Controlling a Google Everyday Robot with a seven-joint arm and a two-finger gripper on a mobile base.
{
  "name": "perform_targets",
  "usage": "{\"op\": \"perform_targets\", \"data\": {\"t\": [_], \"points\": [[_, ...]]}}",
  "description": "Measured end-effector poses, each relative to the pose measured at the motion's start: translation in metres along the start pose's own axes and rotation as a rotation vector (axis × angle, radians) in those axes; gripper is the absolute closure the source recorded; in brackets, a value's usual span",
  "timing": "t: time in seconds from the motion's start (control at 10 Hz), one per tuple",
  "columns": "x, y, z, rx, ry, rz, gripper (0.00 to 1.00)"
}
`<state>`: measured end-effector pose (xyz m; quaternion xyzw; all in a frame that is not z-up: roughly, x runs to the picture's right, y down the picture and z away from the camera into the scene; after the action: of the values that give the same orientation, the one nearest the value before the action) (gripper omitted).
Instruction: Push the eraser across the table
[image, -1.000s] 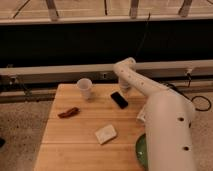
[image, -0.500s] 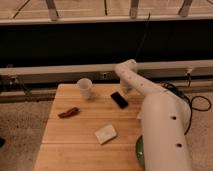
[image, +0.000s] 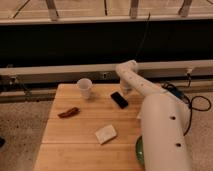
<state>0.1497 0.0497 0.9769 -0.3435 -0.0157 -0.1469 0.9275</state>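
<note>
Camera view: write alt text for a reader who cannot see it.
A white robot arm reaches over a wooden table, its gripper hanging just beyond a black eraser near the far edge. A white cup stands to the eraser's left; a reddish-brown item and a pale pad lie nearer the camera.

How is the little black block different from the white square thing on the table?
The eraser is black; the white pad is pale. The eraser is a narrower rectangle; the pad is squarer and looks bigger. The eraser sits right beside the end effector; the pad lies farther off, nearer the camera. Both lie flat on the wooden table.
</note>
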Motion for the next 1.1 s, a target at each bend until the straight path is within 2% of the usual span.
{"op": "perform_targets", "data": {"t": [0.5,0.7,1.1], "points": [[-0.020,0.003,-0.005,0.001,-0.020,-0.063,1.00],[-0.037,0.006,-0.002,-0.014,-0.028,-0.105,1.00],[-0.066,0.009,-0.005,-0.018,-0.036,-0.189,1.00]]}}
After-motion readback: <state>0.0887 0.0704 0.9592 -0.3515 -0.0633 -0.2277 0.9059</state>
